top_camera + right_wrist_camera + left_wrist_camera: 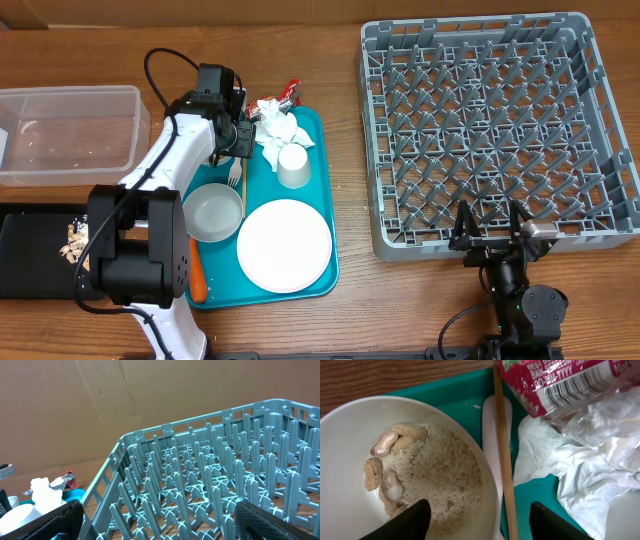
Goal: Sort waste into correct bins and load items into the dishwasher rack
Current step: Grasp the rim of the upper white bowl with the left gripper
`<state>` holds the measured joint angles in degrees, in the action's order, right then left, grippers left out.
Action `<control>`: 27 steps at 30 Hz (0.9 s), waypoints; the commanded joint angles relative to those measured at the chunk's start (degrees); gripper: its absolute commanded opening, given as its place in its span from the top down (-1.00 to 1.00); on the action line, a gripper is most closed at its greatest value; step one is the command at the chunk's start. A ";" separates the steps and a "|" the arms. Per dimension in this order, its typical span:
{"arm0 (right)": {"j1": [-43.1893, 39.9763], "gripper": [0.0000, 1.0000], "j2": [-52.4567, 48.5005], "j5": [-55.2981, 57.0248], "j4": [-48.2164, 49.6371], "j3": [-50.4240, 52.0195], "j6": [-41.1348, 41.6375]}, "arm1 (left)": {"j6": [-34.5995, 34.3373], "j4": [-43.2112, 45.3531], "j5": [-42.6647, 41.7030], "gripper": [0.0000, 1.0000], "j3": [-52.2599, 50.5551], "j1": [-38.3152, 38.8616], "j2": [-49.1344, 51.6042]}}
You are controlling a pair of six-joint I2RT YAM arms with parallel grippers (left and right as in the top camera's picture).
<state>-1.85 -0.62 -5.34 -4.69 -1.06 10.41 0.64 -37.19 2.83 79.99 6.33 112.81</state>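
Nearest the robot's edge of the table, the right gripper (490,238) hangs with its dark fingers spread wide and empty. It is just short of the near wall of the large square grey plastic dishwasher rack (495,130), whose grid floor bristles with upright pegs.

To the left, a flat teal plastic serving tray (322,170) carries a large round smooth white plate (285,245) at its near end. An empty white bowl (213,212) sits beside the plate, and a slim orange carrot piece (198,278) lies along the tray's left rim. Left of the tray is a shallow black rectangular tray (30,270) with pale crumbly food scraps (72,245) in it.

Farther in sit a small white cup (293,165) and a white plastic fork (234,177). The left gripper (479,510) is released, its black fingers apart over the rim of a second white bowl (340,485). That bowl holds sticky white rice (445,475) and wrinkled peanuts (380,445). A thin wooden stick (502,445) lies just beside it.

Beyond them are a crumpled white paper napkin (278,128) and a red-and-silver foil wrapper (288,92) at the tray's far edge. A clear plastic rectangular tub (65,135) stands far left.
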 commanded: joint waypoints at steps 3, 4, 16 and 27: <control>-0.20 -1.00 0.46 0.37 0.31 0.59 -0.44 | 1.97 0.85 0.13 -0.34 0.76 0.07 1.53; -0.20 -1.00 0.46 0.37 0.31 0.59 -0.44 | 2.19 0.96 0.13 -0.34 0.76 0.07 1.55; -0.20 -1.00 0.46 0.37 0.31 0.59 -0.44 | 2.16 1.88 0.57 -0.02 0.76 0.07 2.05; -0.20 -1.00 0.46 0.37 0.31 0.59 -0.44 | 2.16 1.88 0.57 0.66 0.76 0.09 2.05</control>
<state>-1.85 -0.62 -5.34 -4.69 -1.06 10.46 2.39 -35.51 3.05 79.99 6.33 113.82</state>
